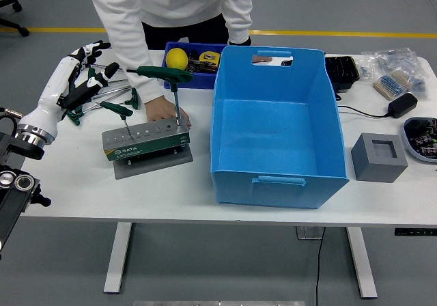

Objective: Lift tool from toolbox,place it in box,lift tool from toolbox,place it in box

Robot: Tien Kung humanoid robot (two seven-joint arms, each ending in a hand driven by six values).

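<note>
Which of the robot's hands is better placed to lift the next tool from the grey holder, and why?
Left. The left hand is over the table's left end, open, near the tool holder with its upright T-handle tool. No right hand is in view.

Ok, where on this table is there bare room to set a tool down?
Free: the near strip in front of the tool stand, and the patch in front of the grey block. Crowded: the far left, with loose T-handle tools, the left hand and a person's hand.
</note>
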